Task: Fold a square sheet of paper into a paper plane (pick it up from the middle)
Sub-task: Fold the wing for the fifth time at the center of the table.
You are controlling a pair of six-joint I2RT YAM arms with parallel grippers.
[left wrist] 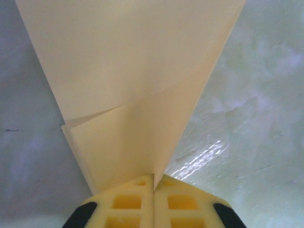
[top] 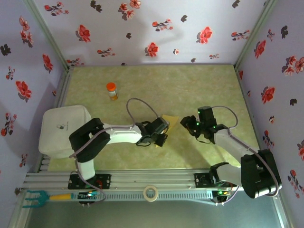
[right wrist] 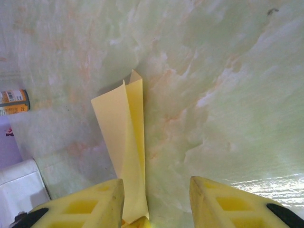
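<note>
The yellow sheet of paper (top: 171, 119) is folded into a narrow creased shape and resting on the table. My left gripper (top: 160, 129) is shut on its lower edge. In the left wrist view the paper (left wrist: 137, 95) fans out from the closed fingertips of the left gripper (left wrist: 154, 183). My right gripper (top: 191, 122) is just right of the paper and open. In the right wrist view the paper (right wrist: 124, 142) stands between the spread fingers of the right gripper (right wrist: 156, 190), close to the left finger (right wrist: 102, 199), with a wide gap to the other.
A small orange-capped bottle (top: 111, 90) stands at the back left and also shows as the bottle (right wrist: 13, 102) in the right wrist view. A white pouch (top: 64, 130) lies at the table's left edge. A tape roll (top: 151, 193) and a teal-headed tool (top: 38, 197) lie on the front rail.
</note>
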